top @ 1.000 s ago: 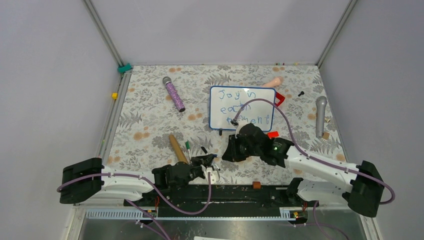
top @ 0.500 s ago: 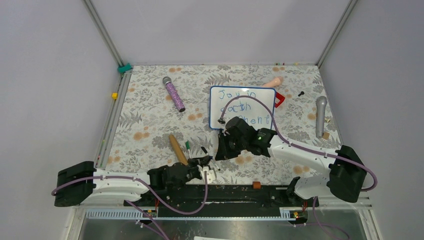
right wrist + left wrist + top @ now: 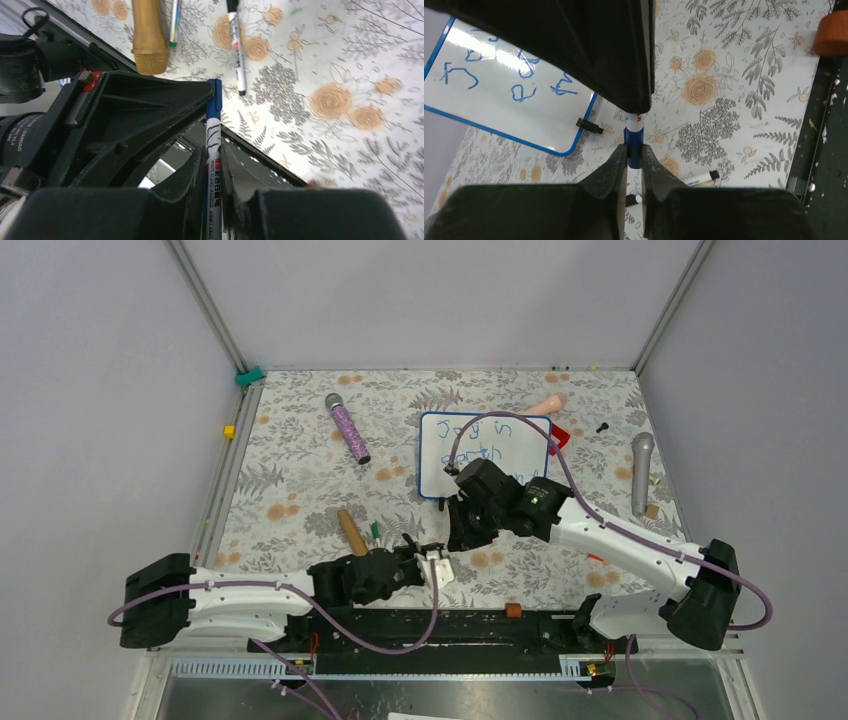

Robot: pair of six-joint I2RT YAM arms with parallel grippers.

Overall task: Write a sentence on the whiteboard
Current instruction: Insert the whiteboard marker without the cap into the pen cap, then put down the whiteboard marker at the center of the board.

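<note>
right arm still at the board's near edge: right gripper clamped on marker, left gripper pinching cap; skewed push could drop either.

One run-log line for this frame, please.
left gripper: shut on marker | right gripper: shut on same marker | whiteboard: sentence on it, partly hidden

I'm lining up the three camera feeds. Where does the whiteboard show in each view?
Top external: the whiteboard lies at centre, toward the far side, its near edge hidden by the right arm.
Left wrist: upper left, tilted.
Right wrist: not in it.
Shared landmark: the floral table cover; the blue marker links both wrist views.
</note>
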